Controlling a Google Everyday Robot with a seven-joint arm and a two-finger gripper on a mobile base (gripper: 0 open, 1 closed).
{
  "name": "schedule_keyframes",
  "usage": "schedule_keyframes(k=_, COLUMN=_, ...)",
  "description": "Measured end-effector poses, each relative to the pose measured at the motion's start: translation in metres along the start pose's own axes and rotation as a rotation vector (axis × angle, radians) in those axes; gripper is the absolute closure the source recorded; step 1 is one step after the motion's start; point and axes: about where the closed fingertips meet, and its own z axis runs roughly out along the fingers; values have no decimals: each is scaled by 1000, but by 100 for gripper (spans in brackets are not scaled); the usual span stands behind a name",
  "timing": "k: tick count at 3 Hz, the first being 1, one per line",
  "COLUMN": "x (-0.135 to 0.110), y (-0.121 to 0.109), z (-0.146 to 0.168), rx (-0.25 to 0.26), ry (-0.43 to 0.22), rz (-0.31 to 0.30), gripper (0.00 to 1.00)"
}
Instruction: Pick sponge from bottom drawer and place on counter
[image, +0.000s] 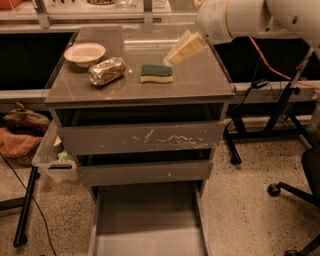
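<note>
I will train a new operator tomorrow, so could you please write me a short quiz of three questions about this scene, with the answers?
1. True or false: the sponge lies on the counter.
2. Which thing lies between the sponge and the bowl? A) a crushed can B) a cup C) a knife
3. Where is the gripper?

Key:
1. True.
2. A.
3. Above the counter, behind and to the right of the sponge in the camera view, apart from it.
</note>
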Motion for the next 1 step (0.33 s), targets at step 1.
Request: schedule_keyframes(k=1, x=-105, y=20, z=-55, rx=136, ry=-51, rz=-47, gripper=0)
